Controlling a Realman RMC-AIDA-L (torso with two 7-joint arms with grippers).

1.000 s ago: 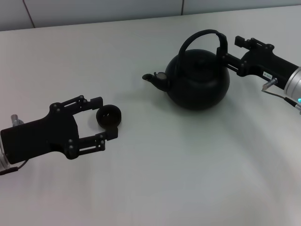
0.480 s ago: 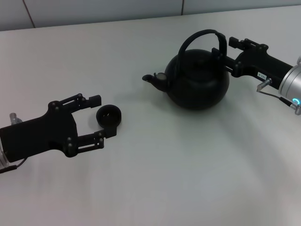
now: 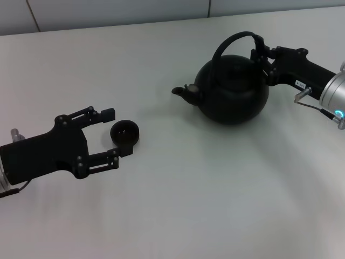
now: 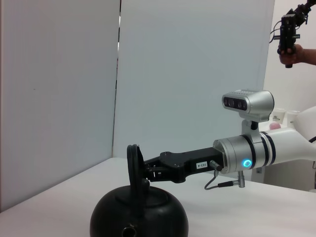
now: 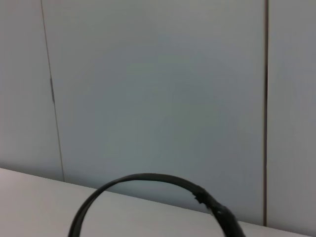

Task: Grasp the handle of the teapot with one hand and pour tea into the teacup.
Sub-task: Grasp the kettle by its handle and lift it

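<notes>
The teacup point(image 3: 124, 133) stands, untouched, below the left gripper's point(image 3: 110, 133) widely spread fingers. Farther back on the bench point(image 3: 178, 199), beyond the teacup, the teapot's point(image 3: 232, 91) handle point(image 3: 237, 38) is clamped by the right gripper point(image 3: 260, 53).

I see bare worktop point(image 3: 215, 183) between the teapot point(image 3: 232, 91) and the teacup point(image 3: 124, 133), nothing lying in that lane. The left gripper point(image 3: 110, 135) crowds the teacup, its jaws spread well above it. The right gripper point(image 3: 260, 54) blocks the right end of the handle point(image 3: 229, 40); the hoop's left side stands free.
</notes>
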